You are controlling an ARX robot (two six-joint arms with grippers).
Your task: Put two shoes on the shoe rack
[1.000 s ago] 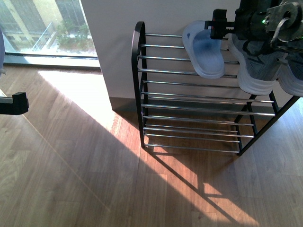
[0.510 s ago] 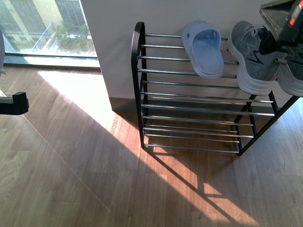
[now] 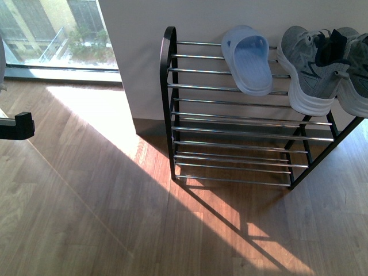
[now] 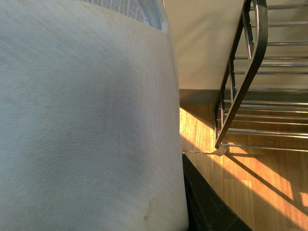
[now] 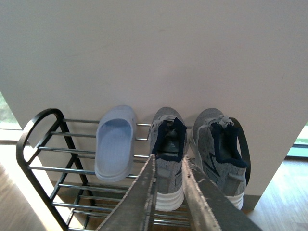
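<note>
One pale blue slide (image 3: 248,60) lies on the top tier of the black shoe rack (image 3: 168,86), with two grey sneakers (image 3: 307,69) beside it on the right. My right gripper (image 5: 168,159) is open and empty, back from the rack and facing the nearer sneaker (image 5: 166,114), with the slide (image 5: 114,142) to one side. My left gripper is shut on the other pale blue slide (image 4: 86,120), which fills most of the left wrist view. One black finger (image 4: 207,202) shows beside it. That gripper's finger (image 3: 17,125) sits at the far left, away from the rack.
The rack stands against a white wall (image 3: 138,57) on a wooden floor (image 3: 115,218). The lower tiers' silver rods (image 3: 230,155) hold nothing. A window (image 3: 52,29) is at the back left. The rack's black end frame (image 4: 245,72) shows in the left wrist view.
My right arm has let go of the slide on the top tier and drawn back out of the front view. The slide stays on the rack. The left gripper has not moved.
</note>
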